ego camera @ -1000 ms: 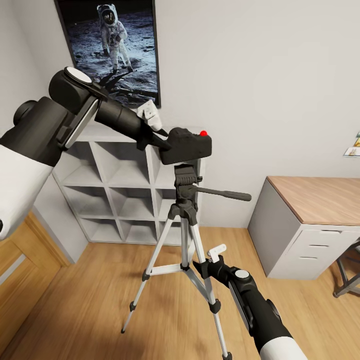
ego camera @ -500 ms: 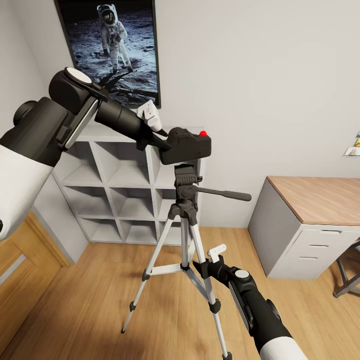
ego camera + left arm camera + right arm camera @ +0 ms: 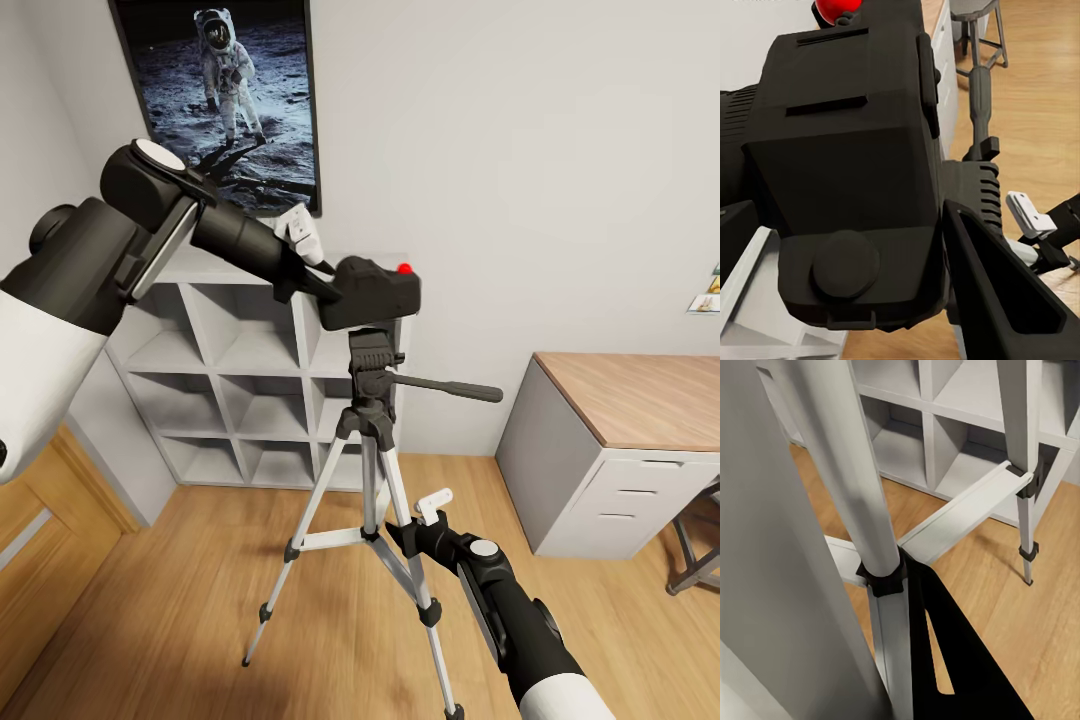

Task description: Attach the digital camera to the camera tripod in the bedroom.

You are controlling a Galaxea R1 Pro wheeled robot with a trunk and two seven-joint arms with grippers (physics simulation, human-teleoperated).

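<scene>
The black digital camera (image 3: 372, 292), red button (image 3: 404, 268) on top, hovers just over the black head (image 3: 370, 360) of the camera tripod (image 3: 368, 470), and my left gripper (image 3: 322, 272) is shut on its left end. Up close in the left wrist view, the camera (image 3: 847, 150) lies beside one black finger (image 3: 997, 300), with the tripod head (image 3: 971, 191) and pan handle (image 3: 979, 90) beyond. My right gripper (image 3: 420, 518) sits low at the tripod's front leg. The silver leg (image 3: 847, 472) fills the gap between that gripper's (image 3: 896, 660) fingers.
A white cube shelf (image 3: 230, 380) stands against the wall behind the tripod, under the astronaut picture (image 3: 230, 90). A grey desk (image 3: 640, 400) with a wooden top and a chair (image 3: 700, 540) are at the right. A wooden door (image 3: 40, 530) is at the lower left.
The left arm has crept very slightly down and to the right, and the camera very slightly to the left over the tripod head. The right arm and the tripod have stayed still.
</scene>
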